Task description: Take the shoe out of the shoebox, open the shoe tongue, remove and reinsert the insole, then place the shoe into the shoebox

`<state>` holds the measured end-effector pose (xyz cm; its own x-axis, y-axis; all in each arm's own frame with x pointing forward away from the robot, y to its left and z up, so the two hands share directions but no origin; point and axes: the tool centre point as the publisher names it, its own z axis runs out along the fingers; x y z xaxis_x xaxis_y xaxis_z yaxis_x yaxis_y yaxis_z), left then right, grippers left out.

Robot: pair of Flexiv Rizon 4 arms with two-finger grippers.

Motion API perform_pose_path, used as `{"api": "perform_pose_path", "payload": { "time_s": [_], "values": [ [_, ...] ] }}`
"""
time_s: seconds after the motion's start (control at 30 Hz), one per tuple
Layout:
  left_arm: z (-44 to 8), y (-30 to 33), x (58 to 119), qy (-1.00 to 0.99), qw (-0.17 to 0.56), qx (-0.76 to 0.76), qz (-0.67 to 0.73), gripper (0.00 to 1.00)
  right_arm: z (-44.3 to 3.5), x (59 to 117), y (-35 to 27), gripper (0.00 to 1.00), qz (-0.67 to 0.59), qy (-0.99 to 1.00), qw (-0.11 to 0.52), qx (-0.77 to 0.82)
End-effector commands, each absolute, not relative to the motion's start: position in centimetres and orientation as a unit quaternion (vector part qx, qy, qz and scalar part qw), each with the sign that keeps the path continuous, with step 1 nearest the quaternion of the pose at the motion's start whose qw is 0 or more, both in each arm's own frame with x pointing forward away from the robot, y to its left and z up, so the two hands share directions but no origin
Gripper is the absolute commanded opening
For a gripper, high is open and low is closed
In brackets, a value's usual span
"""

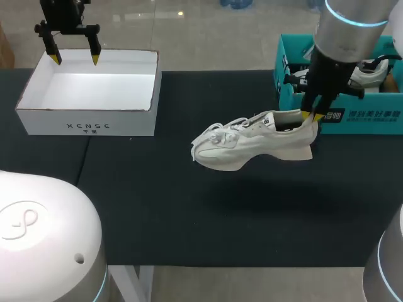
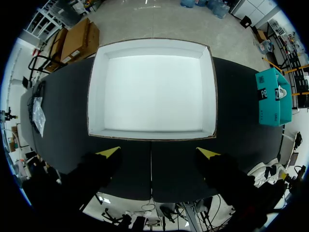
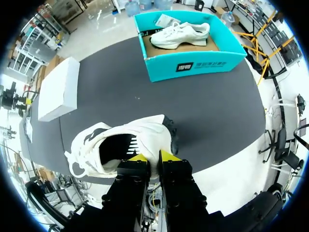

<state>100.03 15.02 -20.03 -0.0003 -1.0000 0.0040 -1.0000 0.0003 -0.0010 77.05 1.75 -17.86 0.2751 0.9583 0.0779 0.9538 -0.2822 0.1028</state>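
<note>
A white shoe (image 1: pixel 252 141) hangs above the black table, toe toward the left, held by its heel collar. My right gripper (image 1: pixel 313 116) is shut on that heel; in the right wrist view its yellow tips (image 3: pixel 153 157) pinch the rim of the shoe (image 3: pixel 120 145). Behind it stands the teal shoebox (image 1: pixel 352 119), and the right wrist view shows a second white shoe (image 3: pixel 181 33) lying inside the teal shoebox (image 3: pixel 193 63). My left gripper (image 1: pixel 75 55) hovers open over the near rim of a white box (image 1: pixel 88 94), nothing between its fingers (image 2: pixel 110 152).
The white box (image 2: pixel 152 92) is an empty open tray at the table's back left. Black table surface (image 1: pixel 189 207) stretches below the hanging shoe toward the front edge.
</note>
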Motion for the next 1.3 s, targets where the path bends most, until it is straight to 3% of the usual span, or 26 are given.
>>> {"api": "perform_pose_path", "payload": {
  "time_s": [0.03, 0.57, 1.3],
  "values": [
    [-20.0, 15.0, 100.0, -0.707, 0.001, 0.707, 0.001, 1.00, -18.7, 75.9, 1.3, 0.00, 0.092, 0.580, 0.010, 0.809],
    [-20.0, 15.0, 100.0, -0.707, 0.001, 0.707, 0.001, 1.00, -20.7, 75.8, 1.5, 0.00, 0.122, 0.575, -0.009, 0.809],
    [-20.0, 15.0, 100.0, -0.707, 0.001, 0.707, 0.001, 1.00, -30.3, 77.2, 1.5, 0.00, 0.119, 0.569, -0.063, 0.811]
  ]
}}
